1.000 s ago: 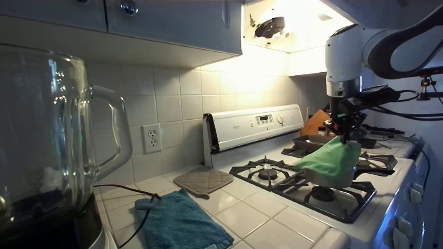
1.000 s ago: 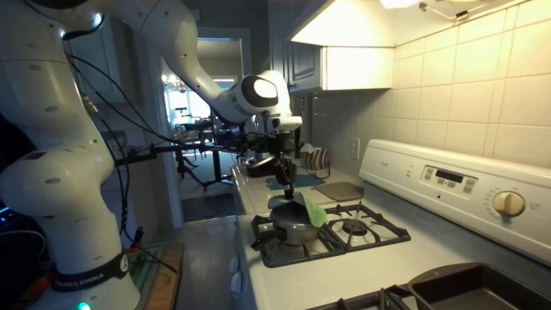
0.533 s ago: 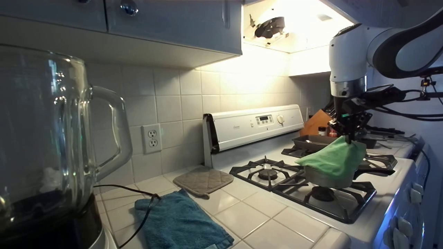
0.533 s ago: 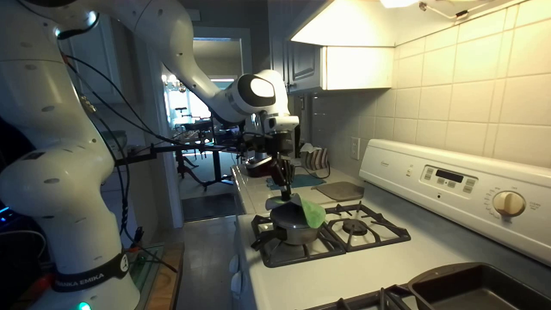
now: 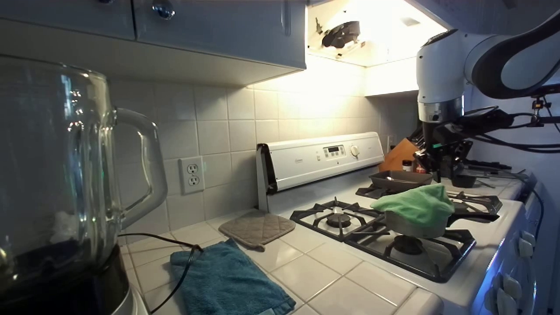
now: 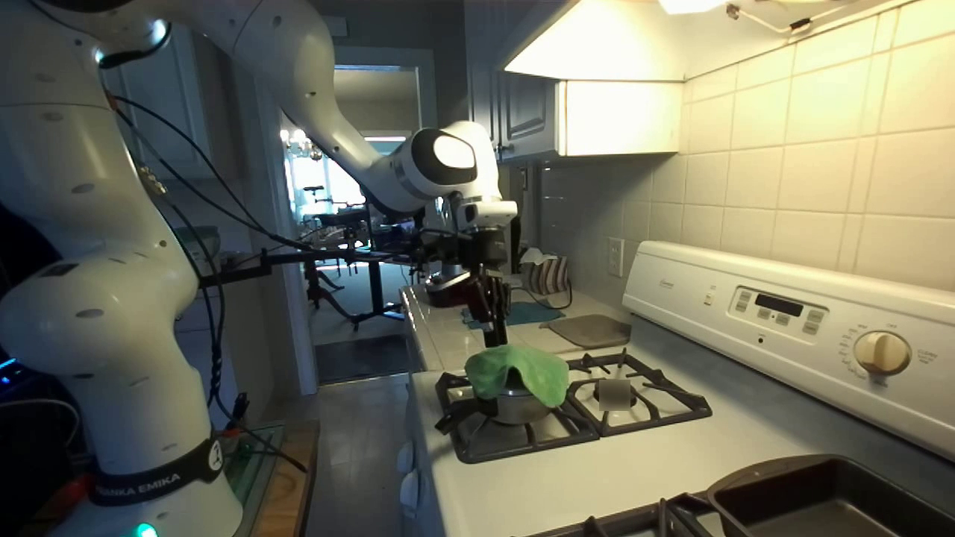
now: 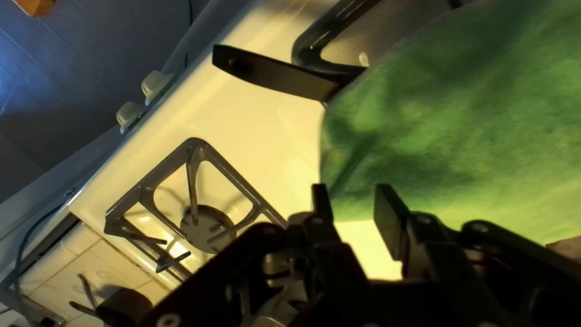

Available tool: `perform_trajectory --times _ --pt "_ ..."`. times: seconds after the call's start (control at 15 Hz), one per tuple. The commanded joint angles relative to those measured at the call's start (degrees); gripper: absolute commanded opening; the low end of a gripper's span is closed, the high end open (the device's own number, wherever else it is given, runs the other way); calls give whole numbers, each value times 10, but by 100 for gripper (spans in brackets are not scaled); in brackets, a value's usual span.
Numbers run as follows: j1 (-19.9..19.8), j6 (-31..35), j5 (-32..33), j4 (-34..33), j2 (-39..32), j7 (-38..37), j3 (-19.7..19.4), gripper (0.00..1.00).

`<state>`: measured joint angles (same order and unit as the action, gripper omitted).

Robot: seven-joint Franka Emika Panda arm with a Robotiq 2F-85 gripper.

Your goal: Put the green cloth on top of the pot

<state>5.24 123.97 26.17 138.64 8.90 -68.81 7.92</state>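
The green cloth (image 5: 413, 204) lies draped over the top of the pot (image 5: 409, 226), rumpled, with its edges hanging down the sides. In an exterior view the cloth (image 6: 522, 369) covers most of the top, and the silver side of the pot (image 6: 518, 410) shows below it. My gripper (image 5: 442, 176) is just above the cloth. In the wrist view my gripper (image 7: 350, 187) has its fingers apart with nothing between them. The cloth (image 7: 454, 122) fills the right side there; only the pot's black handle (image 7: 277, 75) shows, and its body is hidden.
The pot sits on a front burner grate (image 6: 522, 447). A dark baking pan (image 6: 835, 496) stands at the stove's far end in an exterior view (image 5: 400, 179). A teal cloth (image 5: 232, 280), a grey mat (image 5: 258, 228) and a glass blender (image 5: 57, 175) are on the tiled counter.
My gripper has opened and let go of the cloth. The raised part of the cloth has dropped onto the pot's top. The arm moved slightly earlier and now stands nearly still.
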Motion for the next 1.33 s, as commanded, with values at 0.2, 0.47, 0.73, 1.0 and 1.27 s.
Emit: perform_trajectory --times 0.2,0.47,0.73,1.0,1.27 --pt "-4 -8 9 12 23 -28 15 84" --pt "2 46 4 23 37 -4 19 100" --pt "7 104 -1 33 53 5 33 100" --pt "19 146 -17 47 74 24 51 100" --pt "35 122 -19 51 94 39 81 100"
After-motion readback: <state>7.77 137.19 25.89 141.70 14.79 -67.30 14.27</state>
